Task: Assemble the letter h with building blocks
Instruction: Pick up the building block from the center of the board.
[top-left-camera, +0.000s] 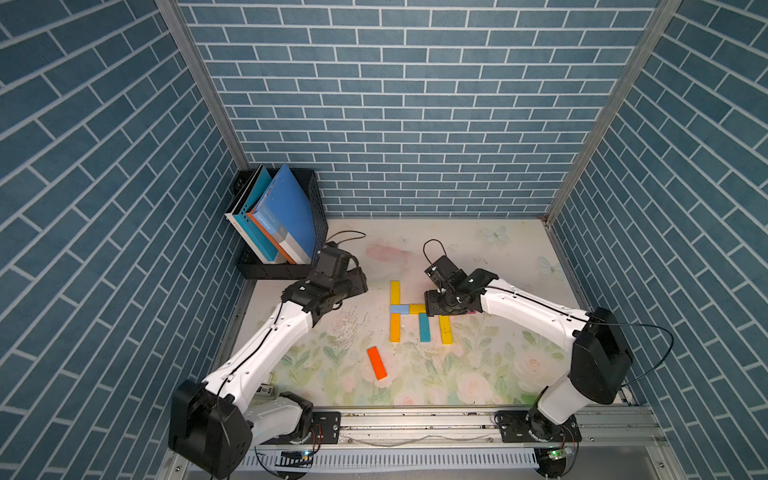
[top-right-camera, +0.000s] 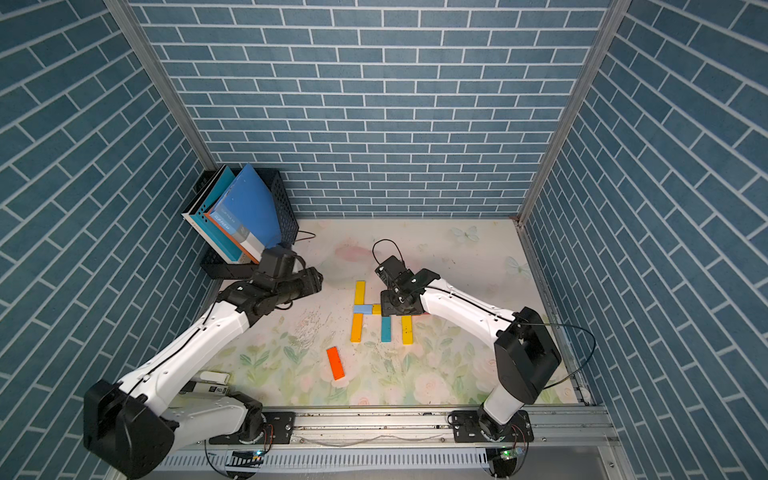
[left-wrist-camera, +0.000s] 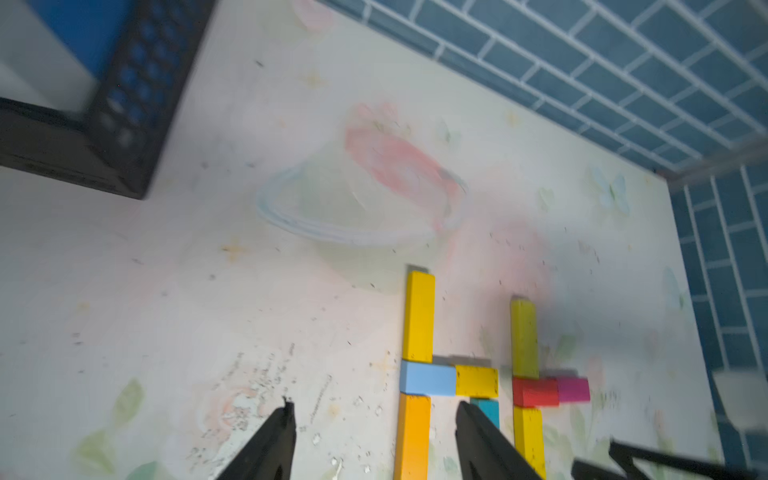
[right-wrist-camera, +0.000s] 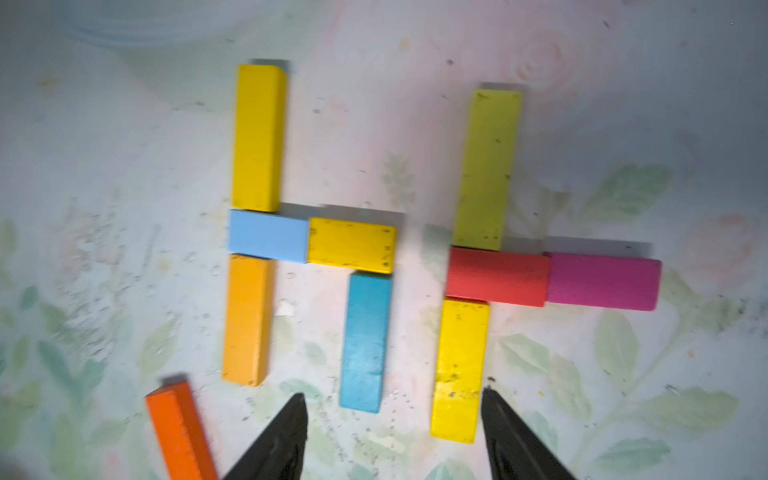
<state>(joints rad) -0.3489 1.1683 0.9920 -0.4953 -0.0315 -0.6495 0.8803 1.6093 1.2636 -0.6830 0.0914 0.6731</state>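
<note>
Near the middle of the floral table (top-left-camera: 490, 374), the building blocks are being observed lying flat. An h figure is being formed by five of them. A yellow block (right-wrist-camera: 257, 137) on the far side and an amber block (right-wrist-camera: 247, 320) on the near side are being separated by a light blue block (right-wrist-camera: 268, 235) laid crosswise. A short yellow block (right-wrist-camera: 352, 245) is being butted against its end, and a teal block (right-wrist-camera: 365, 343) is being run from that piece toward the robot's base.

Just beside it, toward the robot's right, a second figure is being made up of a yellow-green block (right-wrist-camera: 486, 168), a crosswise red block (right-wrist-camera: 496, 276), a magenta block (right-wrist-camera: 602, 282) touching the red end, and a second yellow block (right-wrist-camera: 459, 370). An orange block (top-left-camera: 377, 363) is being noted well apart, tilted, nearer the base.

Above the second figure the right gripper (right-wrist-camera: 395, 397) is being held with fingers spread, clamped on nothing. The red and magenta pieces are being largely hidden by it in both top views. The left gripper (left-wrist-camera: 374, 405) is being held to the left of the h, likewise spread and empty. A black basket (top-left-camera: 286, 272) with blue books (top-left-camera: 286, 216) is being recorded at the far left corner.
</note>
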